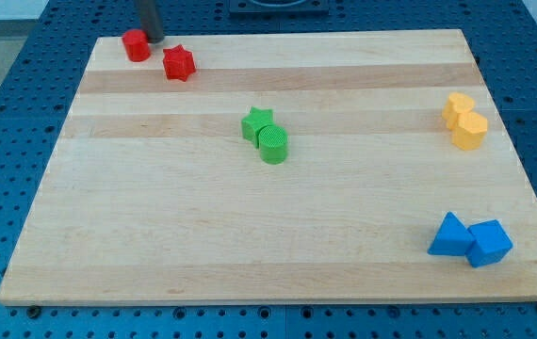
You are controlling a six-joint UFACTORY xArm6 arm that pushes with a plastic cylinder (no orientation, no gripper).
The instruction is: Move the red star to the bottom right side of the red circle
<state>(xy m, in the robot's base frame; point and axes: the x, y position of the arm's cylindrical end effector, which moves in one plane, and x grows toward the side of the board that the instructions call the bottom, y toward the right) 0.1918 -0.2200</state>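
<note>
Nearest the view's bottom, at the lower right of the wooden board [203, 245], two blue blocks lie touching: a blue triangle [449, 235] on the view's left and a blue cube [490, 243] on its right. Further up along the right edge, two yellow blocks are pressed together, an upper yellow block [457, 108] of unclear shape and a lower yellow block [471, 131] with a hexagonal outline. Near the board's centre, a green star [258, 123] touches a green cylinder [272, 145] set just below and to its right. At the upper left corner stands the red circle [136, 45], a short cylinder, with the red star [179, 63] near it, to its lower right, the two apart. The dark rod enters from the view's top; my tip [152, 40] rests just beside the red circle on its right, above and to the left of the red star, apparently clear of the star. No claw is fitted, so the rod grasps nothing. The board lies on a blue perforated table [5, 141].
</note>
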